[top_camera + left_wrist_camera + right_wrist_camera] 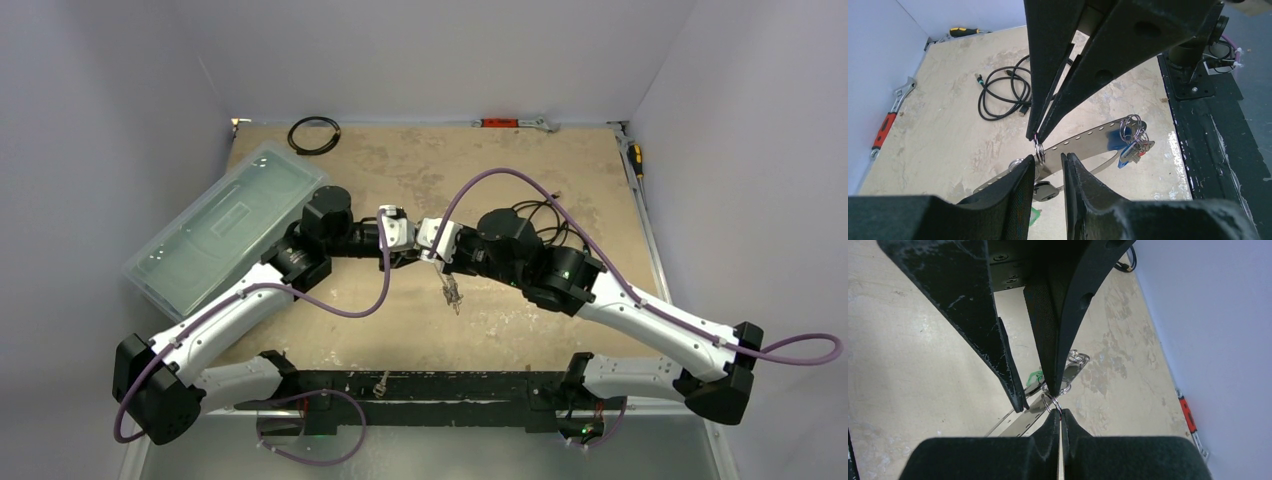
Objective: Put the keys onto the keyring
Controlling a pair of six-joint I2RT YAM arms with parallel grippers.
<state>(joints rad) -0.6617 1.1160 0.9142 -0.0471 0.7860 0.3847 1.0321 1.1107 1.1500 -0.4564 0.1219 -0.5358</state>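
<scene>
Far from table edges, left pincer meets right pincer at keyring.

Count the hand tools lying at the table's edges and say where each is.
2. A red-handled wrench lies along the far edge, right of centre. A yellow-and-black screwdriver lies at the right edge, near the far corner. The arms could be hiding others.

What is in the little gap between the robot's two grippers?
A small silver ring, pinched by the right gripper, meets the keyring, a holed metal band that hangs from that ring. The left wrist view shows it best.
</scene>
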